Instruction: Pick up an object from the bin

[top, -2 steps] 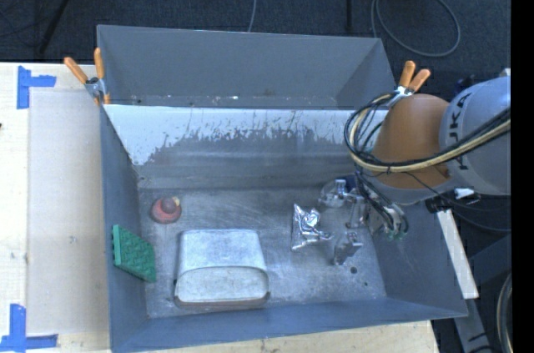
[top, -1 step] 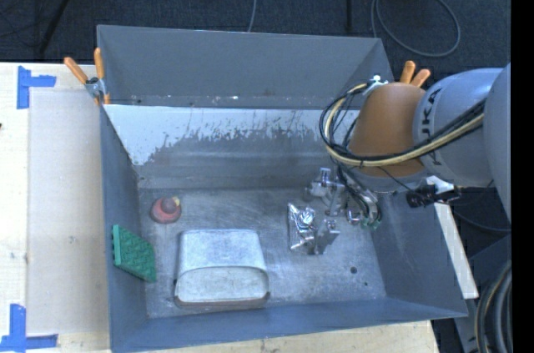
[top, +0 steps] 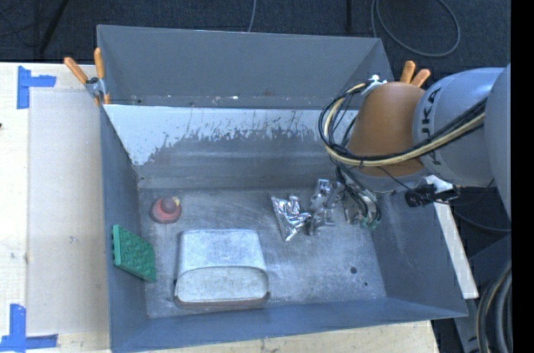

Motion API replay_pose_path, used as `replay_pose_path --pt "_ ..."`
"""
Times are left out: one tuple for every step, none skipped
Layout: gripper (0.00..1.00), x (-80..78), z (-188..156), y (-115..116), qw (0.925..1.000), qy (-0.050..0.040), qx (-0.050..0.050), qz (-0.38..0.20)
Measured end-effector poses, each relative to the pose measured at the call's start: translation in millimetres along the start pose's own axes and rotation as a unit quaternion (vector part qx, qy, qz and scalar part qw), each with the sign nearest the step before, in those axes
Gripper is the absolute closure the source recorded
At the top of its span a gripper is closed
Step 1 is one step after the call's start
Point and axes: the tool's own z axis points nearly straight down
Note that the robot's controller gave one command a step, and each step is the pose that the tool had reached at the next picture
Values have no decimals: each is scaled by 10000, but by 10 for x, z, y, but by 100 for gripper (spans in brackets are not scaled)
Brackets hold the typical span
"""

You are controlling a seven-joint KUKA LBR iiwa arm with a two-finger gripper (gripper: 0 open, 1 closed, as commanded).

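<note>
In the camera view my gripper (top: 324, 211) is down near the floor of the bin (top: 250, 93), right of the middle. The metal parts there are too tangled for me to tell whether it stands apart or together. Just at its left tip lies a crumpled silvery foil scrap (top: 288, 215), touching it or nearly so; I cannot say it is clamped.

I judge that scrap very light, thin and easily crushed, with slick faces but plenty of creases to catch on. I would take it across its bulkiest folded middle, not by a loose corner that could tear or slip out.

Well apart to the left lie a small reddish knob (top: 165, 209), a green ridged pad (top: 133, 252) and a pale grey flat block (top: 221, 266). The block is probably too broad for me to span.
</note>
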Motion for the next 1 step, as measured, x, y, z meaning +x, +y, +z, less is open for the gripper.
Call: replay_pose_path --pt "100 13 -1500 -174 10000 -38 -3 10"
